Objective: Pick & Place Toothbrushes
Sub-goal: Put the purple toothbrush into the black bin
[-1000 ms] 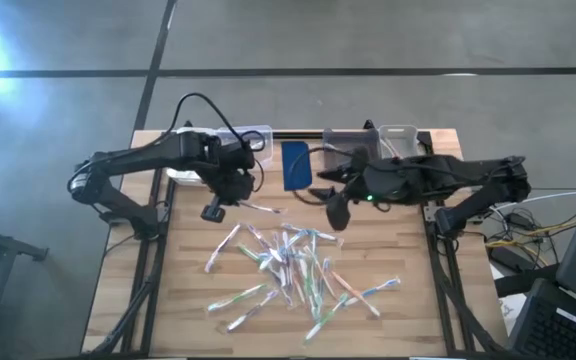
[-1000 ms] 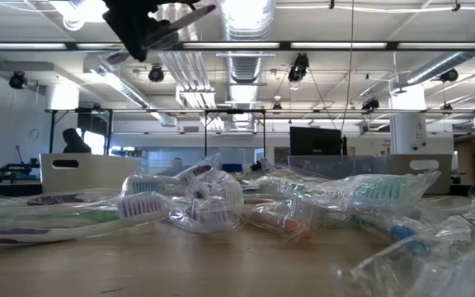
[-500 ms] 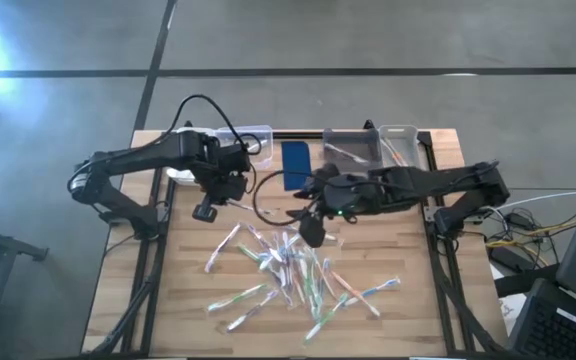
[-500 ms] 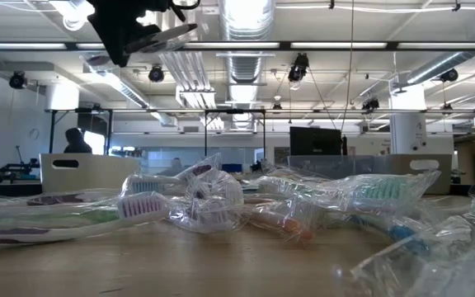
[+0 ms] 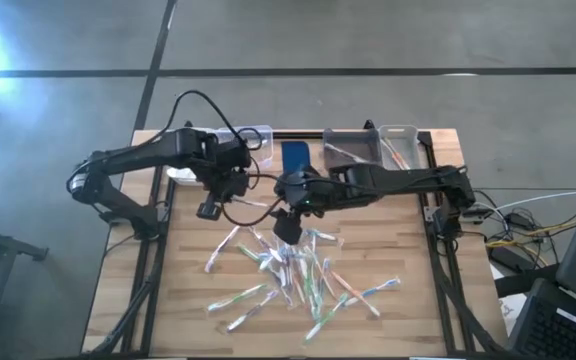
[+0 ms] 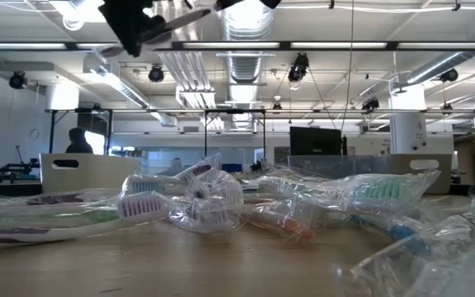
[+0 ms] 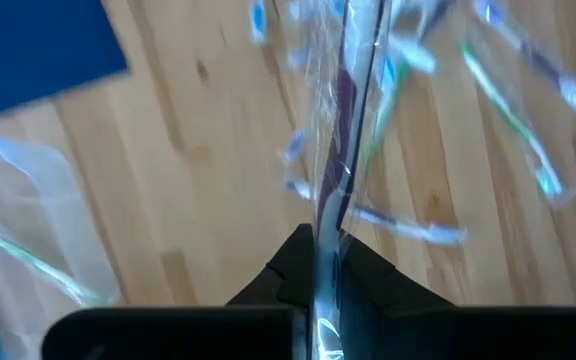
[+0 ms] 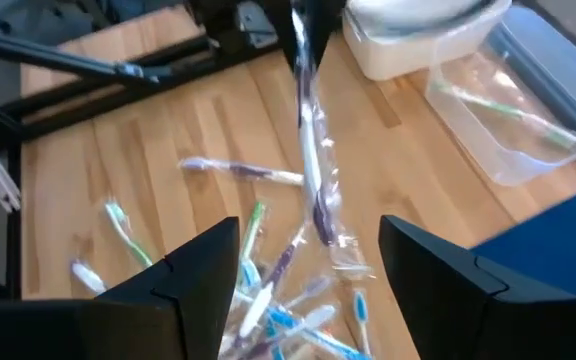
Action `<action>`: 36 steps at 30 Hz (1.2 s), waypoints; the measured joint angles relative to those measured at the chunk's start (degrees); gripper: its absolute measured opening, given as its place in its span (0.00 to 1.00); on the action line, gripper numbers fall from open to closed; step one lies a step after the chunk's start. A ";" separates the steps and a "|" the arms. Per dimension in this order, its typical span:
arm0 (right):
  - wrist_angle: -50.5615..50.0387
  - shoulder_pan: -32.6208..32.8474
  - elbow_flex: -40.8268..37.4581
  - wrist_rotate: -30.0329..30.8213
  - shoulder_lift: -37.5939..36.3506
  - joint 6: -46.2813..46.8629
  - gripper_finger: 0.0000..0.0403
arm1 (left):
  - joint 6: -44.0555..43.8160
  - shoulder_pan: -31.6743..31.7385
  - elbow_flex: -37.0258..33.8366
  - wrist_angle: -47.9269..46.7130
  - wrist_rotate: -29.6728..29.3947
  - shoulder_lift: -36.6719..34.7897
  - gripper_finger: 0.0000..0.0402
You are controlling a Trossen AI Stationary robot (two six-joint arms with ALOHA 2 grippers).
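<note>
Left gripper (image 5: 208,209) clamps wrapped toothbrush (image 8: 313,170), its long axis running toward the pile (image 5: 288,265); right gripper (image 8: 308,275), fingers apart, faces its free end.

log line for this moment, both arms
left gripper: shut on wrapped toothbrush, held above table | right gripper: open, facing it | pile: on table

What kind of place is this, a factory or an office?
Probably a robotics lab in an open-plan workspace: exposed ceiling ducts, desks with a monitor behind, and two robot arms over a wooden table strewn with wrapped toothbrushes.
</note>
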 joint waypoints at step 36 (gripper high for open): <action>-12.98 -3.27 6.32 0.11 1.67 -3.38 0.43 | 1.46 -1.88 19.80 0.49 1.84 12.35 0.05</action>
